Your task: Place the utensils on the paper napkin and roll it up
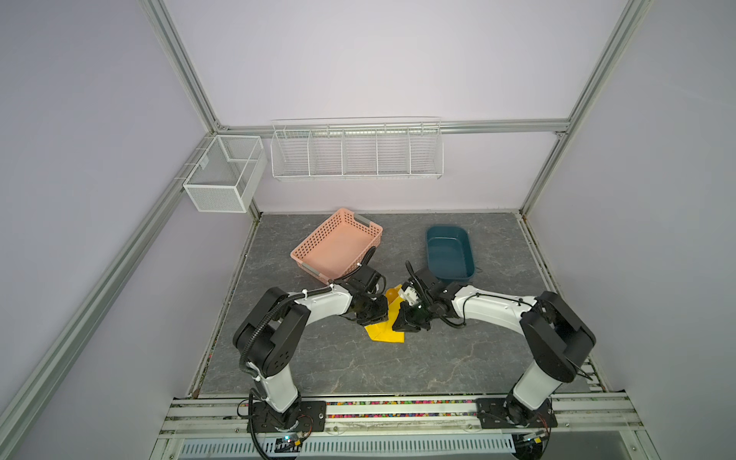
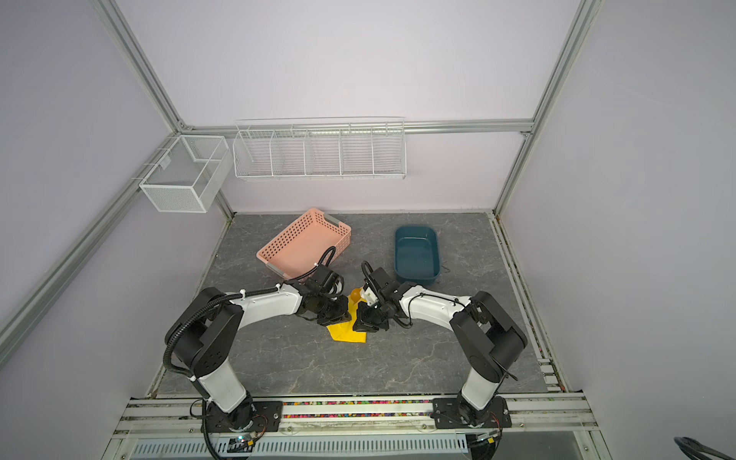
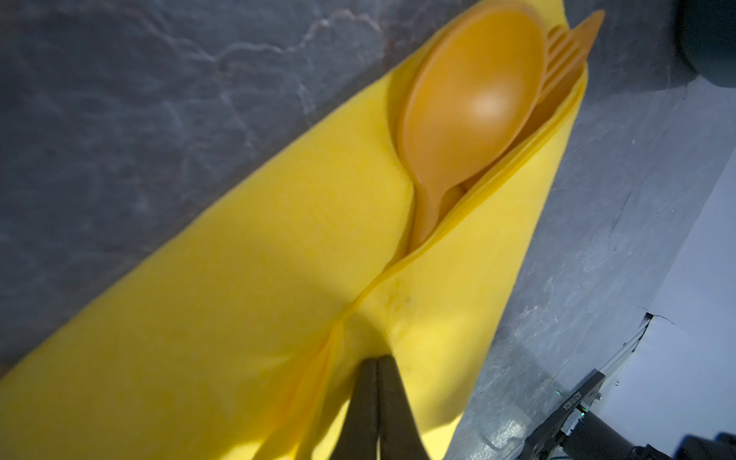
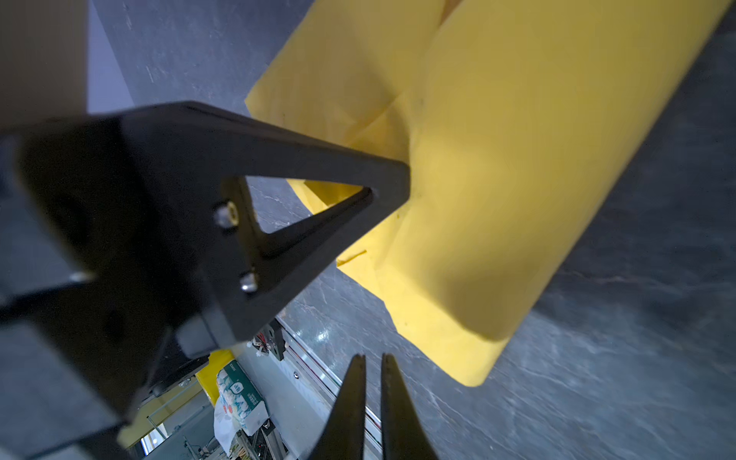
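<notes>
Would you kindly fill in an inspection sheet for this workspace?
Surface: grey marbled table, nothing spilled.
Job's things: paper napkin wrapped around the utensils; spoon, fork and knife stick out one end.
Clutter: pink basket and blue tub behind the arms.
Grippers: left pincer shut, tip at the napkin's seam; right pincer almost shut, holding nothing.
Cables: black hose along the left arm, clear of the napkin.
Surroundings: wire rack and mesh box on the wall.
</notes>
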`<state>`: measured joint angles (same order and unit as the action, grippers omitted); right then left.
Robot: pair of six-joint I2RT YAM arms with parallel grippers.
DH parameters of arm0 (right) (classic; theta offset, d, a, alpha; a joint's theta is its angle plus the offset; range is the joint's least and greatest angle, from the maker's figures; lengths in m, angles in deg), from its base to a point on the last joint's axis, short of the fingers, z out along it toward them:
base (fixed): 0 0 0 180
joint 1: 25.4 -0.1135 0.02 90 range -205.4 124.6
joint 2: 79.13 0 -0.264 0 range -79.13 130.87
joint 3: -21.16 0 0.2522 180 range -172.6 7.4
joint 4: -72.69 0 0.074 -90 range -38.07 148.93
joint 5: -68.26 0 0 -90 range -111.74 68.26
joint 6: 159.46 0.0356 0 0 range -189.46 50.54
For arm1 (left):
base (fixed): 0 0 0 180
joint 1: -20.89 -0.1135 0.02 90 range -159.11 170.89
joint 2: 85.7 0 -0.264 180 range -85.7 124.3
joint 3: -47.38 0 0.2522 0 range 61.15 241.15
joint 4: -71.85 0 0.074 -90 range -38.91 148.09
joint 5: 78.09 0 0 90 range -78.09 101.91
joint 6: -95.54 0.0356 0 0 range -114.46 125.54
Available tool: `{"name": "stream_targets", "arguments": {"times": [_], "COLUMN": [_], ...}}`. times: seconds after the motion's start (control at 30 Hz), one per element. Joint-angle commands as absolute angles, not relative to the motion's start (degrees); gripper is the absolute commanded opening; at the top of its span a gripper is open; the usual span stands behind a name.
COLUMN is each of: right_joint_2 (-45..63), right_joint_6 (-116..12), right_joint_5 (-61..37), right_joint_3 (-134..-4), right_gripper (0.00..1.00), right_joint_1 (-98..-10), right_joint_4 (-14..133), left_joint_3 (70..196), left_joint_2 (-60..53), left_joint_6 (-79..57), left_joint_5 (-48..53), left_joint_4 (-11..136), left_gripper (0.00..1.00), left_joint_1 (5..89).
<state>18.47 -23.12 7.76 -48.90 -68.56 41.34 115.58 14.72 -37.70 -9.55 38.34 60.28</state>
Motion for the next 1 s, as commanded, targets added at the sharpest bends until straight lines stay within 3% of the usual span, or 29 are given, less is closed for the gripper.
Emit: {"name": "stream_targets", "arguments": {"times": [0.0,0.33,0.97], "right_joint_2": [21.06,27.38,27.75], "right_joint_6": [-21.53,-19.65,-22.80], "right_joint_5": [8.96,10.43,6.01], "right_joint_3": [-50.67,-51.23,-50.92], "right_gripper": [0.14,0.13,0.11], "right_joint_1": [-68.60,-68.64,-68.72], "right_joint_4": [43.52,48.27,41.70], "left_joint_3": [113.45,113.22,114.58], "left_joint_2": [16.38,15.94,9.64], "left_joint_6": [-38.45,-38.61,-38.51], "left_joint_5": [-6.65,-6.70,-4.34], "left_joint_4": [36.29,36.38,32.99], "left_gripper": [0.00,0.00,0.00], "left_joint_1": [60.46,60.44,60.44]}}
